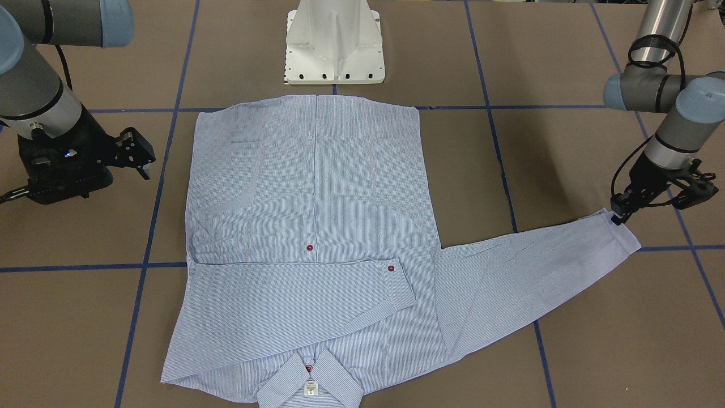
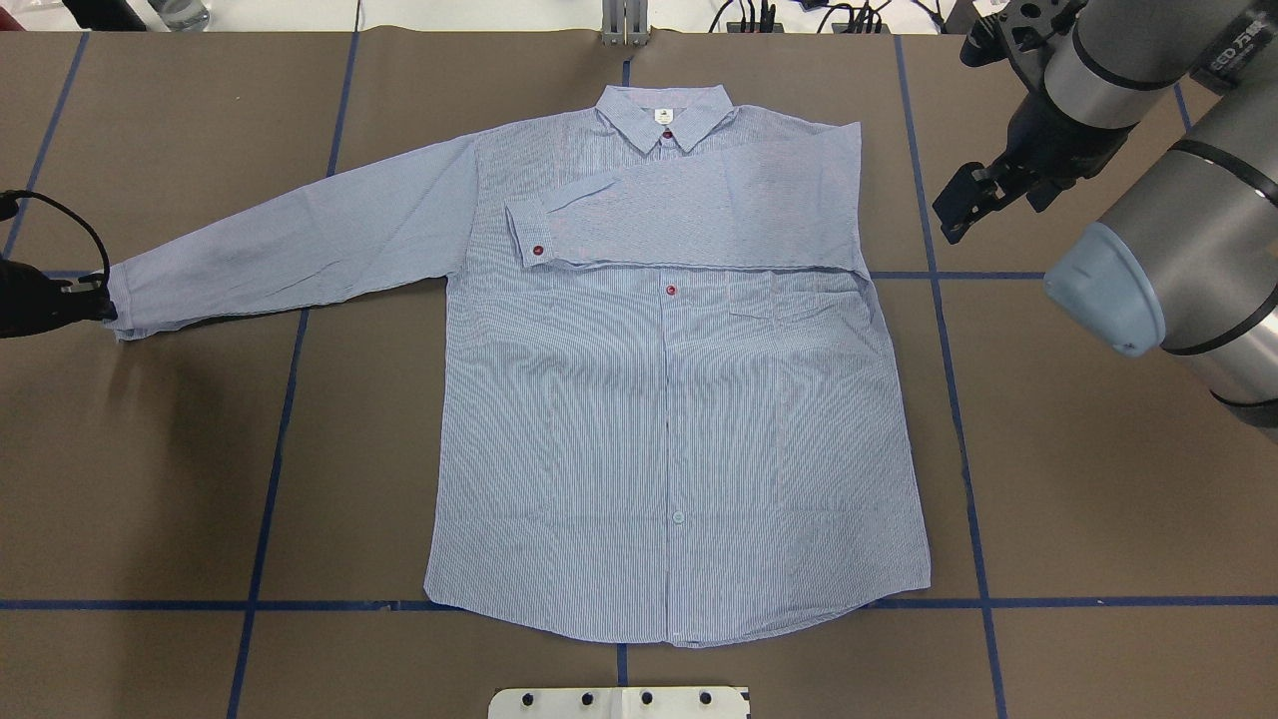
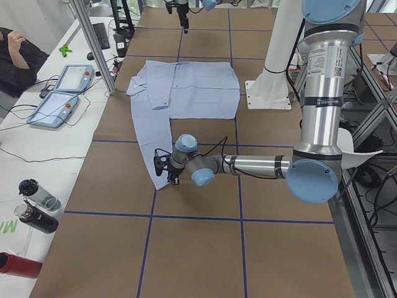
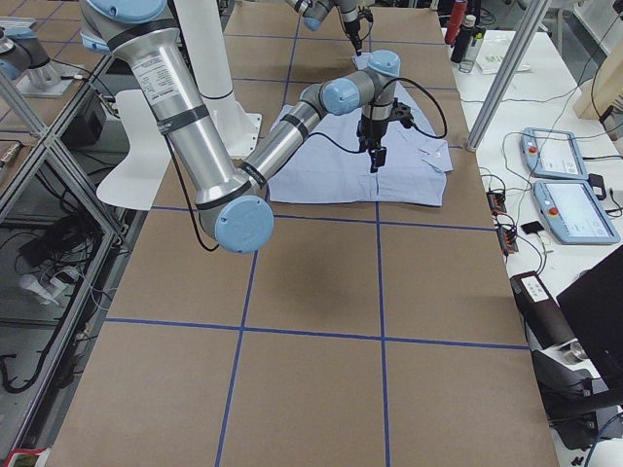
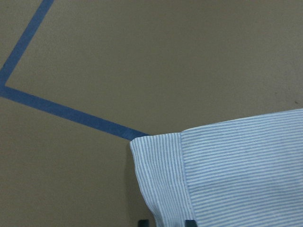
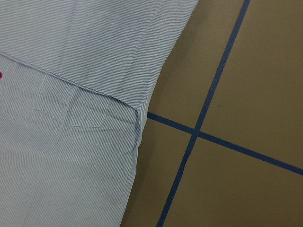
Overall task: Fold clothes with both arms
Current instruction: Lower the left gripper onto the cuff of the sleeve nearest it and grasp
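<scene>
Where the brown table (image 2: 200, 479) lies nearest the robot's white pedestal (image 1: 334, 45), the hem of a light blue-and-white striped shirt (image 2: 679, 399) begins, near the base but not touching it. The shirt lies flat, front up and buttoned, across blue tape lines (image 2: 270, 469) that divide the table into squares. Its neck points away from the robot.

Farther up the front, a chest pocket (image 2: 789, 300) sits on the robot's right side, and 1 red button (image 2: 670, 291) shows on the placket. At about that depth the outstretched sleeve (image 2: 300, 240) ends, flat on the table toward the robot's left. The left gripper (image 1: 619, 217) is down at its outer cuff (image 5: 161, 179). In the wrist view, 2 dark fingertips (image 5: 190, 223) sit a narrow gap apart with the cuff edge between them. I cannot tell whether they squeeze the cloth.

Beyond the pocket, the folded sleeve (image 2: 699, 210) lies across the chest, and its folded cuff (image 2: 529, 235) carries 1 red button. The right gripper (image 1: 136, 154) hangs over the table just beside that folded shoulder, apart from the cloth. Its fingers are spread.

Farthest away lies the collar (image 2: 639, 120), with a white neck label (image 2: 663, 117).
</scene>
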Available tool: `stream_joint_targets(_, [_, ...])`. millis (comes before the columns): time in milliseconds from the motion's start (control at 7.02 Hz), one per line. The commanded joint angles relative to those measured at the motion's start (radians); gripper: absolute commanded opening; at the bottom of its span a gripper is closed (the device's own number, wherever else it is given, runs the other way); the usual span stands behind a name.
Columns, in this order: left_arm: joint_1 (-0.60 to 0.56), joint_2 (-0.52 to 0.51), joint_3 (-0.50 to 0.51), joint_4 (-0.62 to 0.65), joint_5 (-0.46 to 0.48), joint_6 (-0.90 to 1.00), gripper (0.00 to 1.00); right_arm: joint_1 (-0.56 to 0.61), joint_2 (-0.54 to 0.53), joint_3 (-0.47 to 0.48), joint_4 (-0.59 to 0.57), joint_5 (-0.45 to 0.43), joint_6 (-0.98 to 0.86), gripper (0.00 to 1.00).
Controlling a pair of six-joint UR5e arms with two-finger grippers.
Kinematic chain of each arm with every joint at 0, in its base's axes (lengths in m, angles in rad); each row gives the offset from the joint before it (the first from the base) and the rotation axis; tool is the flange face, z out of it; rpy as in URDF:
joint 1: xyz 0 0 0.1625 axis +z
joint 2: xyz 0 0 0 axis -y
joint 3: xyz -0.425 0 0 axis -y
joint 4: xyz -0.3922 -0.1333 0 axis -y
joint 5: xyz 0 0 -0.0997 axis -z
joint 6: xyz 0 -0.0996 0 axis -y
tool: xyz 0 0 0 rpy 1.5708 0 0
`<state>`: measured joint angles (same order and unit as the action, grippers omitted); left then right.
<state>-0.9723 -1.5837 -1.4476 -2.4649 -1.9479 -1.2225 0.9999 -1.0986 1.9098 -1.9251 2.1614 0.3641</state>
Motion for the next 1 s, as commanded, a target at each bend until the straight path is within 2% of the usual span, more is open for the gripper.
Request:
stream_joint_targets(0, [0.000, 0.002, -0.049, 0.047, -0.008, 0.001, 0.00, 0.000, -0.003, 0.000, 0.000, 0.000, -0.002, 0.99])
stream_joint_targets(285, [-0.002, -0.019, -0.220, 0.261, -0.009, 0.006, 0.00, 0.003, -0.010, 0.002, 0.000, 0.003, -0.004, 1.00])
stream_joint_targets(427, [-0.002, -0.095, -0.323, 0.463, -0.009, 0.006, 0.00, 0.009, -0.045, 0.015, 0.000, 0.003, -0.002, 1.00])
stream_joint_targets(570, [-0.003, -0.234, -0.385, 0.683, -0.008, 0.000, 0.00, 0.022, -0.084, 0.014, 0.000, 0.002, -0.013, 1.00])
stream_joint_targets(712, [0.000, -0.334, -0.410, 0.805, -0.011, -0.018, 0.00, 0.034, -0.098, 0.014, 0.000, 0.003, -0.016, 1.00])
stream_joint_targets(854, [0.012, -0.426, -0.401, 0.858, -0.034, -0.082, 0.00, 0.036, -0.113, 0.017, 0.000, 0.000, -0.016, 1.00])
